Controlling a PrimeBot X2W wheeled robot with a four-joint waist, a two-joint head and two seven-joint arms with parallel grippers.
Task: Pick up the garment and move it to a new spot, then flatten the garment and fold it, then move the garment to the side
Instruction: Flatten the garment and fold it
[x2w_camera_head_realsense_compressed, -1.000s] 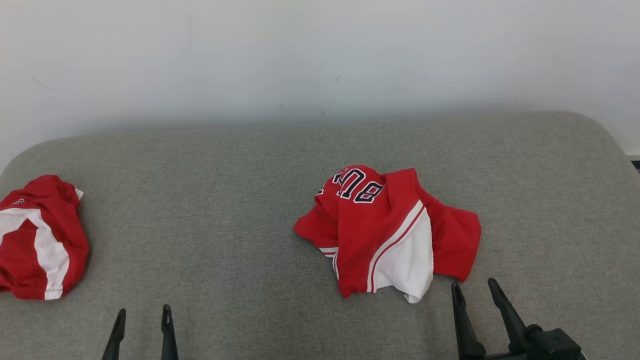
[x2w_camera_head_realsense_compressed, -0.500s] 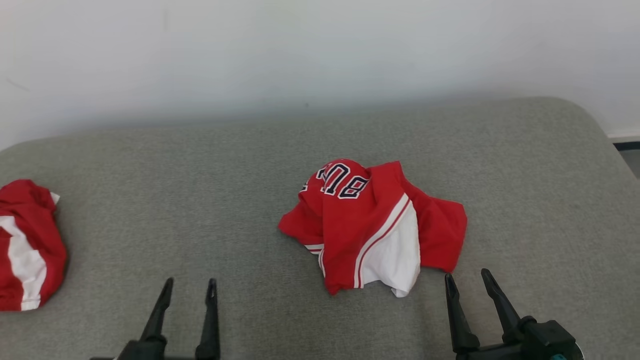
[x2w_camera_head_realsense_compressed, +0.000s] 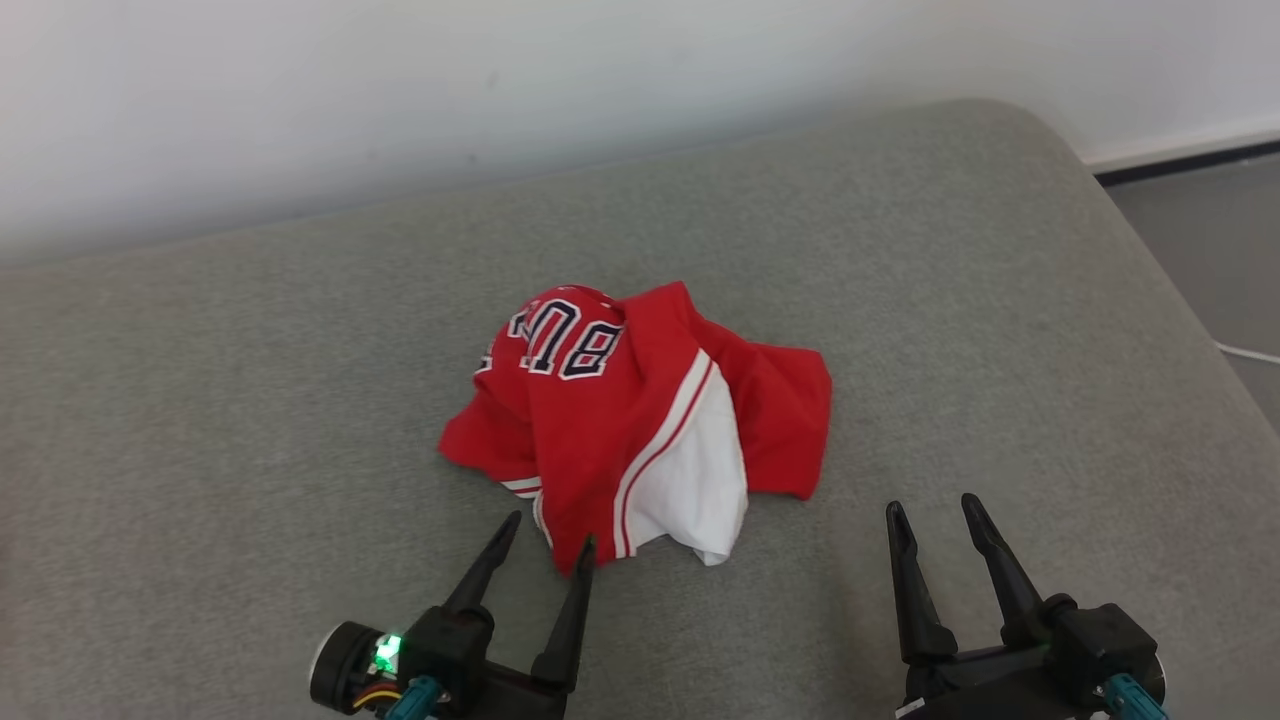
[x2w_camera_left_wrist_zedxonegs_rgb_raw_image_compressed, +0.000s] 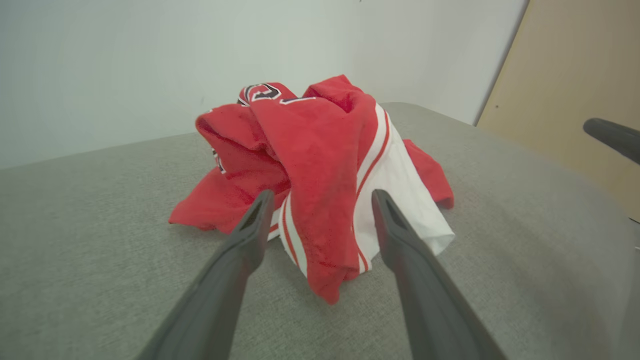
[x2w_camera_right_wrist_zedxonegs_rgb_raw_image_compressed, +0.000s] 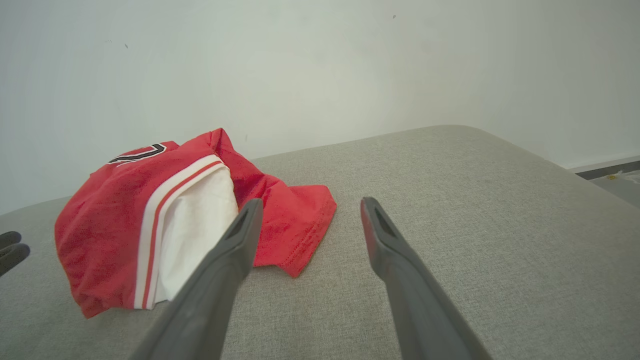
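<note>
The garment (x2w_camera_head_realsense_compressed: 640, 420) is a red and white jersey with dark numbers, lying crumpled mid-surface. My left gripper (x2w_camera_head_realsense_compressed: 549, 532) is open at its near hem, the right fingertip beside the lowest red fold. In the left wrist view the garment (x2w_camera_left_wrist_zedxonegs_rgb_raw_image_compressed: 320, 150) rises just ahead, and the open left gripper (x2w_camera_left_wrist_zedxonegs_rgb_raw_image_compressed: 322, 195) straddles its hanging red and white fold. My right gripper (x2w_camera_head_realsense_compressed: 931, 505) is open, a little off the garment's near right. The right wrist view has the garment (x2w_camera_right_wrist_zedxonegs_rgb_raw_image_compressed: 150, 210) to the left, its red corner just past the open right gripper (x2w_camera_right_wrist_zedxonegs_rgb_raw_image_compressed: 311, 201).
A grey fabric surface (x2w_camera_head_realsense_compressed: 250, 400) with rounded corners carries everything, against a white wall (x2w_camera_head_realsense_compressed: 400, 80). Floor (x2w_camera_head_realsense_compressed: 1200, 250) and a thin cable (x2w_camera_head_realsense_compressed: 1250, 352) lie past the right edge. A tan panel (x2w_camera_left_wrist_zedxonegs_rgb_raw_image_compressed: 575, 90) stands at the right in the left wrist view.
The head camera has swung right, so the other red garment at the left has left the picture. My left gripper has moved in from the left to the garment's near hem.
</note>
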